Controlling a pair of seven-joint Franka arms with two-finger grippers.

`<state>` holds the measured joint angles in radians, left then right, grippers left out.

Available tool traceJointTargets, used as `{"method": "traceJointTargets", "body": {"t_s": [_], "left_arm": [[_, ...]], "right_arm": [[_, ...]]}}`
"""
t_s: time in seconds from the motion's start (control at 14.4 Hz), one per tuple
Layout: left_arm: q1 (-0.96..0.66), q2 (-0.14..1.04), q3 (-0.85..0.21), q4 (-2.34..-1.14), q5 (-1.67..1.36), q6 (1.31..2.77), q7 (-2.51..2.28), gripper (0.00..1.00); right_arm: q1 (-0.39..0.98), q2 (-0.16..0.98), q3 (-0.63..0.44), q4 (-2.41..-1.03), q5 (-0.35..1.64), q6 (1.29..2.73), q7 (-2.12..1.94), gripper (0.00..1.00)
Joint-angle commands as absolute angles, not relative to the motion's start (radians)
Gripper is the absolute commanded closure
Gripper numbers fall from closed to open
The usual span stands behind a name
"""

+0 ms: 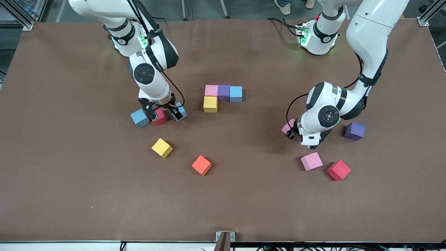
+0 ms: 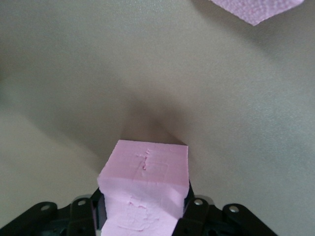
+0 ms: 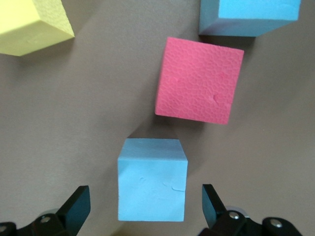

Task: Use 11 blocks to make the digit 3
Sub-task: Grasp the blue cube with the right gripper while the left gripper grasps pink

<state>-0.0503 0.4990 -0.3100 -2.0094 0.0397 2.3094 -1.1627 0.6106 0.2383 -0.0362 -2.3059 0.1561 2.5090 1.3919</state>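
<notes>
Front view: the left tool (image 1: pixel 292 131) sat low toward the left arm's end of the desk (image 1: pixel 69 174), clenched on a pink block (image 1: pixel 288 126) of which only a corner showed past the wrist. The started digit 3 (image 1: pixel 223 94) lay mid-desk, toward the right arm's end from that block: a pink, purple and blue row with a yellow block (image 1: pixel 210 104) touching under the pink one. The left arm was the one already holding the pink block. The right tool (image 1: pixel 163 112) hung released over a red block (image 1: pixel 160 117) and two blue ones, its own body hiding parts of them. A loose pink block (image 1: pixel 311 161) and a second red block (image 1: pixel 338 170) lay nearer the camera.

Left wrist view: the pink block (image 2: pixel 145 189) was gripped between the tool's fingers (image 2: pixel 93 209), their tips hidden by it. Whether it was off the desk could not be told. Another pink block's corner (image 2: pixel 256 7) was cut off at the edge.

Right wrist view: a blue block (image 3: pixel 152 179) lay squarely between the spread fingers (image 3: pixel 76 209), untouched. The red block (image 3: pixel 199 80) lay just past it, turned slightly; a second blue block (image 3: pixel 250 17) and a yellow block (image 3: pixel 32 24) were cut off.
</notes>
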Motion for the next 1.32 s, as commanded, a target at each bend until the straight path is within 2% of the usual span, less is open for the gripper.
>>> {"method": "traceJointTargets", "body": {"t_s": [0.0,0.35,0.76,0.9,1.04,1.25], "left_arm": [[-0.054,0.503,-0.313,-1.968,0.058,2.278,-1.193,0.73],[-0.055,0.503,-0.313,-1.881,0.060,2.157,-1.192,0.74],[-0.057,0.555,-0.314,-1.798,0.058,2.151,-1.186,0.74],[-0.057,0.564,-0.313,-1.793,0.058,2.151,-1.187,0.74],[-0.055,0.569,-0.313,-1.781,0.058,2.151,-1.189,0.74],[-0.055,0.569,-0.313,-1.767,0.058,2.151,-1.190,0.74]], "right_arm": [[0.621,0.224,-0.038,-2.355,0.176,2.551,1.402,0.00],[0.624,0.285,-0.038,-2.355,0.176,2.640,1.430,0.00],[0.650,0.291,-0.038,-2.355,0.176,2.643,1.454,0.01],[0.650,0.291,-0.038,-2.355,0.176,2.643,1.454,0.06],[0.650,0.291,-0.038,-2.355,0.176,2.637,1.454,0.18],[0.650,0.290,-0.040,-2.352,0.175,2.631,1.453,0.19]]}}
